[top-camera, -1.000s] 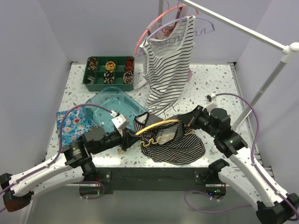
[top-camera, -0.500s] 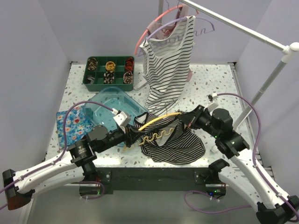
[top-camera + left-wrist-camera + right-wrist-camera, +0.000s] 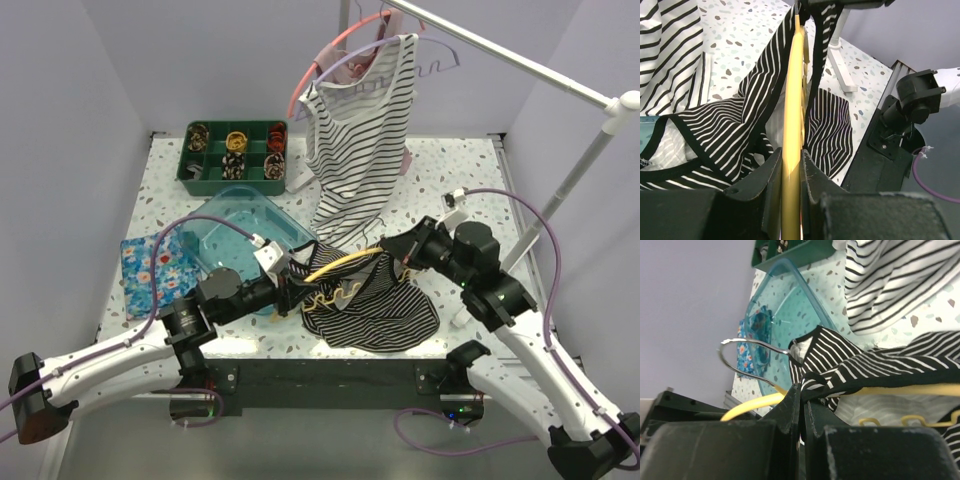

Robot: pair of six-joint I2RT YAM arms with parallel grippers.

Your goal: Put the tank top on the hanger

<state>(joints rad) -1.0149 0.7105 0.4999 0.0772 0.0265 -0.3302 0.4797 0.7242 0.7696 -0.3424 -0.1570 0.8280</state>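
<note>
The dark tank top (image 3: 375,310), black with thin white stripes, lies bunched at the table's front and partly lifted. The yellow hanger (image 3: 340,265) is threaded into it, one arm under the fabric. My left gripper (image 3: 285,288) is shut on the hanger's left arm; the left wrist view shows the yellow bar (image 3: 792,125) between the jaws. My right gripper (image 3: 392,250) is shut on the tank top's black edge (image 3: 840,380) and holds it up near the hanger's hook. The metal hook (image 3: 747,357) shows in the right wrist view.
A blue clear tub (image 3: 245,230) and a floral cloth (image 3: 150,268) lie at the left. A green compartment tray (image 3: 235,155) sits at the back. A white striped tank top (image 3: 360,140) hangs from a rack (image 3: 520,60) with pink and lilac hangers.
My left gripper has moved right and a little farther from the table's front edge with the hanger. My right gripper has lifted the tank top's edge higher near the hanger's hook.
</note>
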